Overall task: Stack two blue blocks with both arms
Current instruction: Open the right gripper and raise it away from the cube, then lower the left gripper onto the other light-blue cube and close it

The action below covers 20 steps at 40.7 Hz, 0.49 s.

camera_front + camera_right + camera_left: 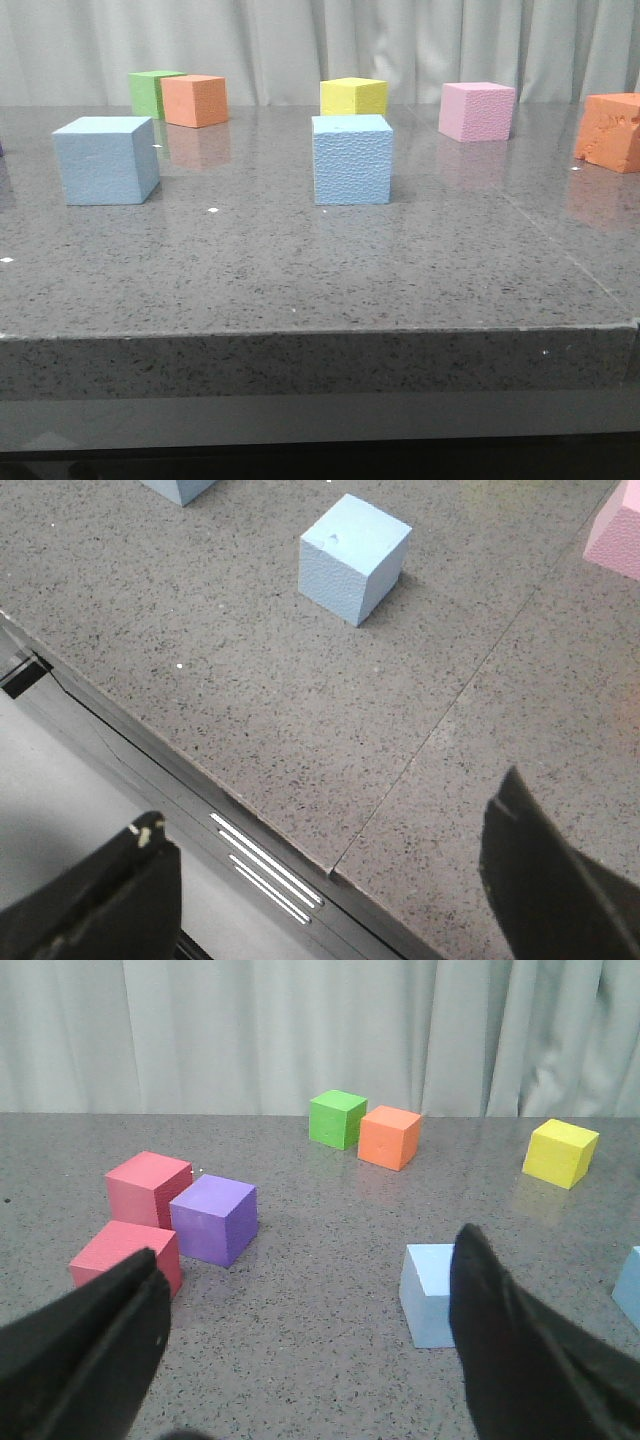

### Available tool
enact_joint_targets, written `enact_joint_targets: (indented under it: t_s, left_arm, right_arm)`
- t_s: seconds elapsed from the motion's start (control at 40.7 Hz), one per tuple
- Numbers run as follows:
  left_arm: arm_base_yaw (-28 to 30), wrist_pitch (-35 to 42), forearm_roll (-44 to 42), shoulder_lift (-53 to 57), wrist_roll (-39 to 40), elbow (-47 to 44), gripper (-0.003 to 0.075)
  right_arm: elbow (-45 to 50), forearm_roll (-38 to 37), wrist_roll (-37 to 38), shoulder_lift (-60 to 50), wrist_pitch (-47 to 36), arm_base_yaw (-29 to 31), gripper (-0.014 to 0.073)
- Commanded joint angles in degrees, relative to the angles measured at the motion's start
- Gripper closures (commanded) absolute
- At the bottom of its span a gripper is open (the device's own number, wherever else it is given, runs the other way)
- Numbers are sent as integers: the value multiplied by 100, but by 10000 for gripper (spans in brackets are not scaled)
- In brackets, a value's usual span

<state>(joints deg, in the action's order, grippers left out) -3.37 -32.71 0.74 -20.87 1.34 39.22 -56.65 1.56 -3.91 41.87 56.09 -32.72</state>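
Two light-blue cubes stand apart on the grey table: one at the left [106, 160], one in the middle [352, 160]. Neither gripper shows in the front view. In the left wrist view my left gripper [308, 1260] is open and empty above the table; the left blue cube [428, 1295] is partly behind one finger [520, 1350], and the other blue cube [630, 1285] is at the frame edge. In the right wrist view my right gripper [330, 810] is open and empty over the table's front edge, well short of the middle blue cube [354, 557]; the left cube's corner [178, 488] also shows.
Green [150, 93], orange [195, 100], yellow [353, 96] and pink [477, 111] cubes stand along the back, and another orange cube [610, 132] at the far right. Two red cubes [148, 1188] [125, 1255] and a purple cube [213, 1218] sit at the table's left.
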Motion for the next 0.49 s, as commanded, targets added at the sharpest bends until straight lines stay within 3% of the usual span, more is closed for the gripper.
enact_joint_targets:
  t_s: [0.0,0.197,0.467]
  left_arm:
    - [-26,371,85,-190,26,131,154]
    - [-549,390,93,-696,-49,179,154]
    - [-1819,452,93,-1748,-326,463,154]
  right_arm:
    - [-141,-18,-42,-28,-316,25,-22]
    - [-141,-18,-42,-28,-316,25,-22]
    - [-141,-18,-42,-28,-312,25,-22]
